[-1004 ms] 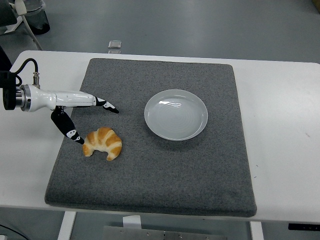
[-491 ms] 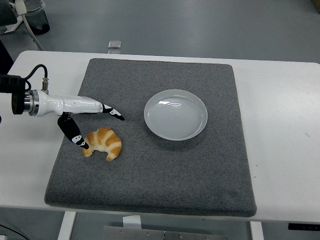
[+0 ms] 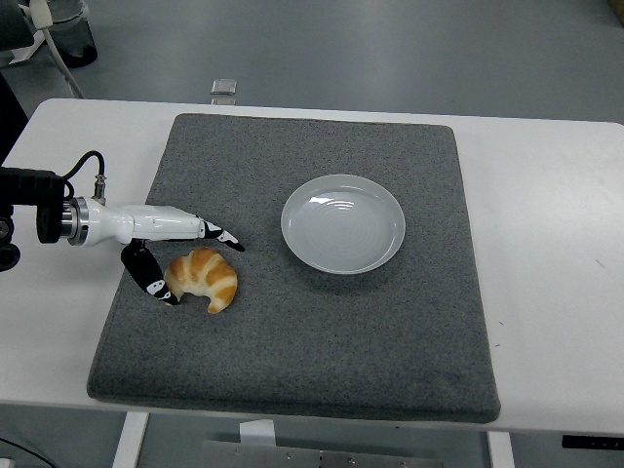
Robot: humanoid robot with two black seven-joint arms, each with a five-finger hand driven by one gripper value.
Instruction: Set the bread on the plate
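Note:
A golden croissant (image 3: pixel 204 278) lies on the left part of the grey mat (image 3: pixel 292 331). A white plate (image 3: pixel 343 222) sits empty on the mat right of the middle. My left hand (image 3: pixel 200 265) comes in from the left edge with its fingers spread around the croissant. One black-tipped finger (image 3: pixel 226 237) reaches over its far side and another (image 3: pixel 153 284) is at its near left end. The hand has not closed on it. The right arm is out of view.
The mat covers most of the white table (image 3: pixel 556 244). A small grey object (image 3: pixel 224 88) sits at the table's far edge. A dark container (image 3: pixel 68 39) stands on the floor at the top left.
My left hand has moved down and to the right, from beside the croissant to straddling it. The croissant and the plate have not moved.

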